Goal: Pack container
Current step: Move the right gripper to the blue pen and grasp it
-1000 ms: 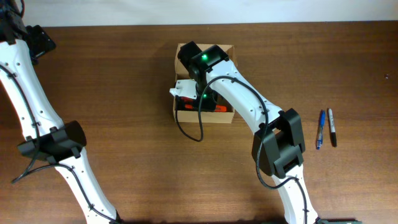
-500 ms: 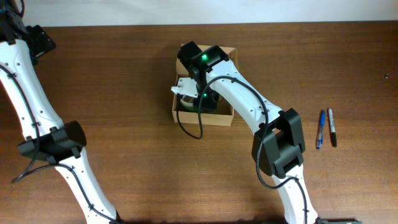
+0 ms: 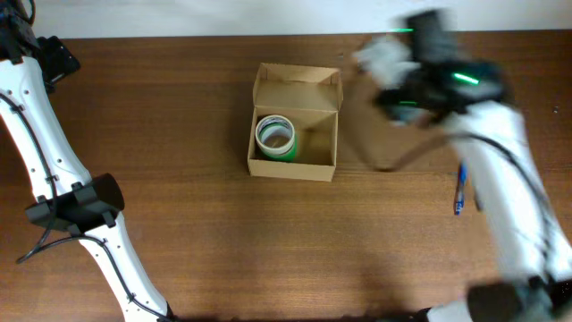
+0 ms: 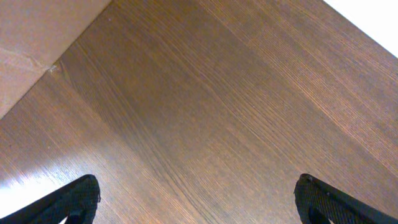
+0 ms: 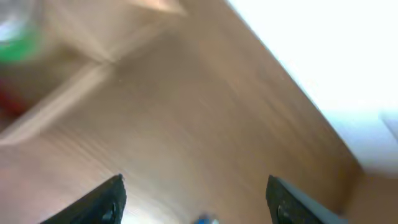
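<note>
Container [image 3: 290, 168] of plain tan cardboard stands open near the middle of the desk [image 3: 179, 233], its flap lid [image 3: 297, 85] raised along the far side. Inside, against the left wall, lies a tape roll [image 3: 275, 137] with a white face and a green rim; the rest of the box floor on the right is bare cardboard.

The right arm [image 3: 447, 85] shows only as a smear in the overhead view, up and to the right of the box and well apart from it, with nothing of it over the opening. From its wrist camera the right tool [image 5: 194, 186] has its two dark fingers [image 5: 112, 193] spread wide with only desk wood between them, so it holds nothing. In that blurred view the container [image 5: 68, 93] sits off in the upper left corner, away from the fingers, with a smudge of the roll's green [image 5: 18, 46] at the edge. A blue pen [image 3: 460, 190] lies on the desk to the right of the box, below the smeared arm.

The left arm [image 3: 40, 152] stands along the left edge of the desk, far from the container. Its wrist view shows the left tool [image 4: 198, 186] spread fully wide, both fingertips [image 4: 81, 196] at the bottom corners of the view, empty above bare wood.
</note>
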Controlling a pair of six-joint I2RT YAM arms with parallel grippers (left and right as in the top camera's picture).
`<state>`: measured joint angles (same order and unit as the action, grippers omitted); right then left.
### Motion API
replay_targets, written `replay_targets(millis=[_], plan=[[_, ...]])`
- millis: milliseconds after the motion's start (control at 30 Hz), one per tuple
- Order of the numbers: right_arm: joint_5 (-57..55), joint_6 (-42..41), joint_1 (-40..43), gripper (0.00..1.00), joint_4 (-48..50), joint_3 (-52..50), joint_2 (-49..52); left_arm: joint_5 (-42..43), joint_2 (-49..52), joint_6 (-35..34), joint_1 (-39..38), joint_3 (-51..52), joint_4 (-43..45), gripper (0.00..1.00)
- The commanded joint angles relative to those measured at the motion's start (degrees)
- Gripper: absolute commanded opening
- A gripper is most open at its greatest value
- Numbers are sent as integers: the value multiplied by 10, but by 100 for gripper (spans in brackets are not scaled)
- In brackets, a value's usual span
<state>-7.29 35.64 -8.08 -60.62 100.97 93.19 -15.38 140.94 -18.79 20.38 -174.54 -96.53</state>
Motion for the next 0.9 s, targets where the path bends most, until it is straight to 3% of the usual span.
replay_targets(millis=[0,133,233,400,867], plan=[[12,-82,115,75,24,-105,-56,2,-17,7,4,3,-1,100],[92,-211,235,69,30,-161,-50,2,-17,6,4,3,-1,100],[119,-256,290,66,28,-203,-32,2,-17,6,4,3,-1,100],[175,-257,326,63,40,-250,0,2,-17,6,4,3,-1,100],[143,-257,325,54,15,-252,135,2,-17,7,4,3,-1,100]])
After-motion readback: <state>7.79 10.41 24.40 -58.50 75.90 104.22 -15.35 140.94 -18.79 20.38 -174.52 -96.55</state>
